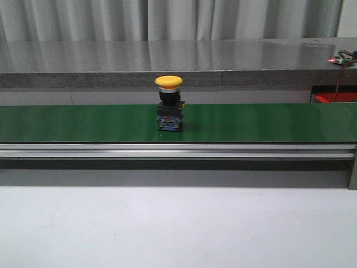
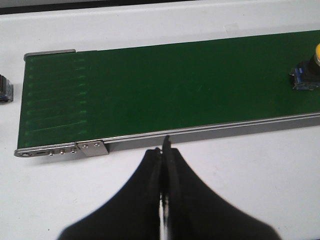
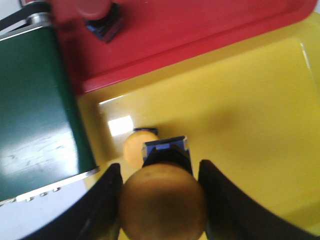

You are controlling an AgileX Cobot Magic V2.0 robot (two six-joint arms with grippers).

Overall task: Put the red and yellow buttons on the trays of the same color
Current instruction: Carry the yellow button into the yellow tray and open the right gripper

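Note:
A yellow button (image 1: 169, 103) stands upright on the green belt (image 1: 83, 123), in the middle of the front view; it also shows at the edge of the left wrist view as the yellow button (image 2: 307, 75). My left gripper (image 2: 164, 145) is shut and holds nothing, above the white table beside the belt's rail. My right gripper (image 3: 161, 175) is shut on a second yellow button (image 3: 162, 202), over the yellow tray (image 3: 240, 110). A red button (image 3: 95, 12) lies in the red tray (image 3: 200, 30) beside it. Neither gripper shows in the front view.
The belt's end (image 3: 30, 110) lies close beside both trays. A dark, blue-based part (image 2: 4, 89) lies on the table off the belt's other end. A grey ledge (image 1: 178, 61) runs behind the conveyor, and its metal rail (image 1: 178, 151) runs along the front.

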